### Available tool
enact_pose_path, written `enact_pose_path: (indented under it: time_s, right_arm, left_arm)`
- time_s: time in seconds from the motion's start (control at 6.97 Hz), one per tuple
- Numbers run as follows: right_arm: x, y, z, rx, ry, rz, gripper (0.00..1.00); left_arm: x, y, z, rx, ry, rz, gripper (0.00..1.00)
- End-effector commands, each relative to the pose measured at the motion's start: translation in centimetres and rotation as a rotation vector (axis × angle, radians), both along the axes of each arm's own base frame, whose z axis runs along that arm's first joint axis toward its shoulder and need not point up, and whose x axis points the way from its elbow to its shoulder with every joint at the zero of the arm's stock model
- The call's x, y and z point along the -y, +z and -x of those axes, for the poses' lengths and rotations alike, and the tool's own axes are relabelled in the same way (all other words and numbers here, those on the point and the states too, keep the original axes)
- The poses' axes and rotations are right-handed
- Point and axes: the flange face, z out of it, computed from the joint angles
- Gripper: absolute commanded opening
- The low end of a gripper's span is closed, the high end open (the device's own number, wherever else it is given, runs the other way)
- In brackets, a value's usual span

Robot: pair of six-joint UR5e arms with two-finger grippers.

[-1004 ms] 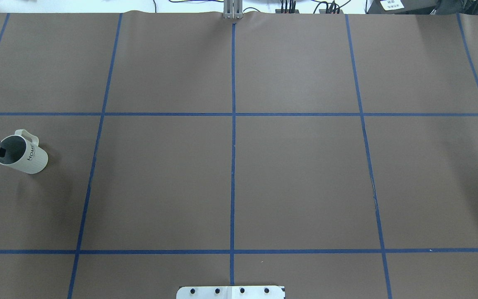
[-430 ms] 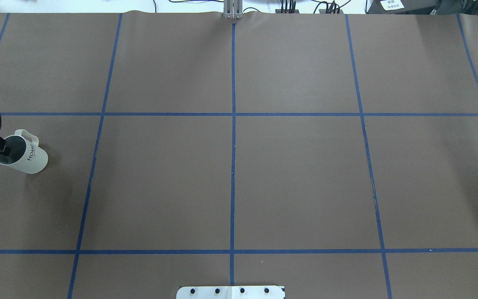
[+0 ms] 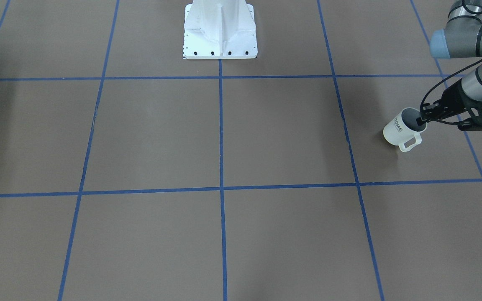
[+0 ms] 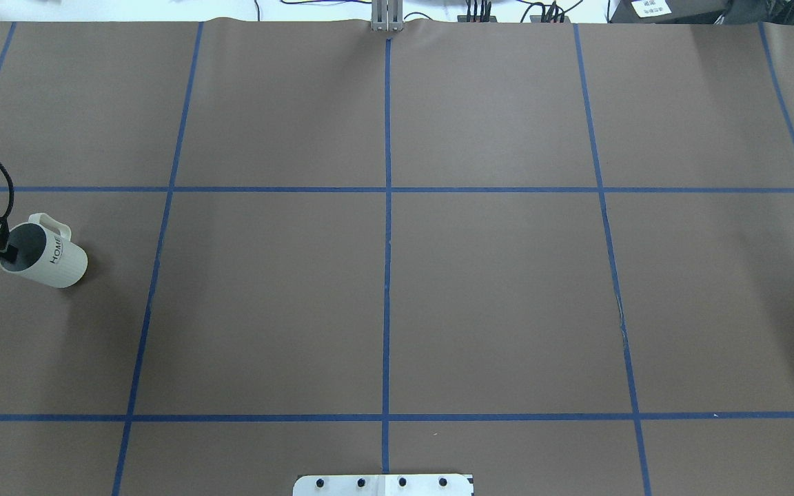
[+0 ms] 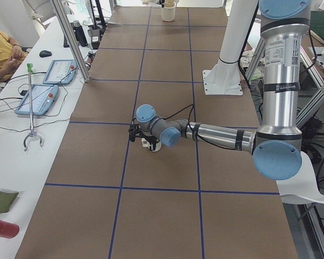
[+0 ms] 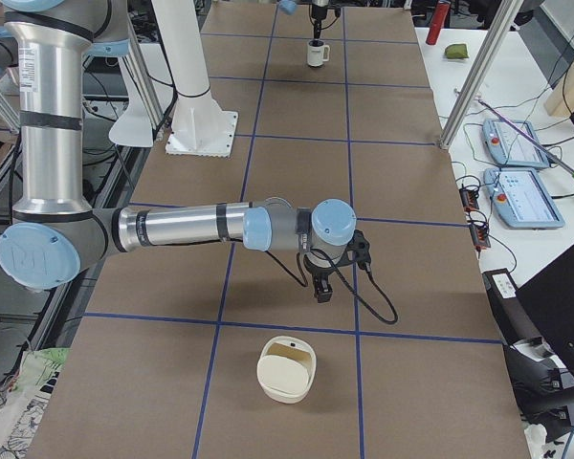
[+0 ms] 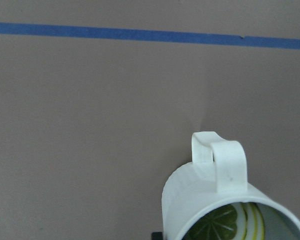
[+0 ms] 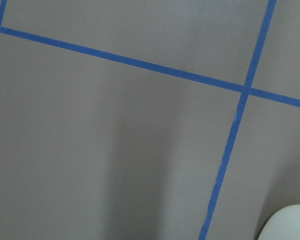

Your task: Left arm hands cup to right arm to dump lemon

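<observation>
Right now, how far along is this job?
Early. Done: the left gripper is at the rim of the cup. In hand: its grip there, seemingly shut, with the lemon inside. Left: the handover to the right gripper, far down the table, then the dump.

The cup (image 3: 400,130) at the left gripper (image 3: 421,120) looked like smooth white ceramic with a soft shine, grey and matt inside. Below the gripper, the table sheet (image 4: 493,296) seemed matt brown paper with blue tape lines (image 4: 387,275). Behind it, the left arm (image 5: 218,133) showed brushed metal and glossy light-blue caps (image 5: 146,113).
</observation>
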Motion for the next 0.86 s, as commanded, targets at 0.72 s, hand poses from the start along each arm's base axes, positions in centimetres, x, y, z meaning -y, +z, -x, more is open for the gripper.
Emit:
enact_pose_path:
  time_s: [0.72]
  right_arm:
    - [2.7,-6.9,3.4,0.217,-0.021,-0.198,0.89]
  left_arm:
    - [4.2,-31.3,-10.5,-0.140,-0.083,0.042,0.00]
